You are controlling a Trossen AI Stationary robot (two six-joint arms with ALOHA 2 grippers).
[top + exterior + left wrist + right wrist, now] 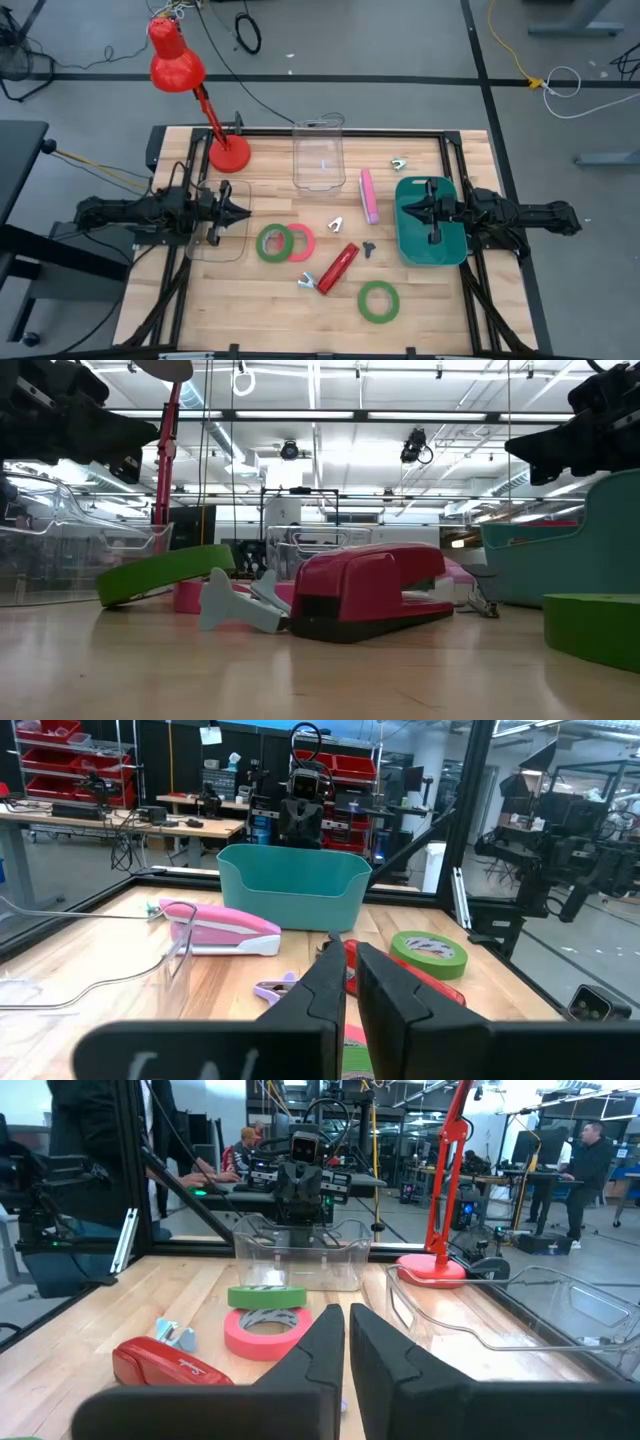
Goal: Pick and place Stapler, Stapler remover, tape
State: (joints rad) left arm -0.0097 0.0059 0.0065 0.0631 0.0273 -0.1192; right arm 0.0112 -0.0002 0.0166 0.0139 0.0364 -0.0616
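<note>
Behind tape [283, 243]: red lamp [190, 85], clear bin [319, 154]

This is a robotics lab or workshop. A wooden bench [300, 300] in a black metal frame stands on grey floor crossed by loose cables [545, 75]. Beyond it are red parts bins on shelves [70, 765], work desks crowded with electronics [90, 812], ceiling strip lights [400, 415], and people at workstations [590, 1150].
</note>
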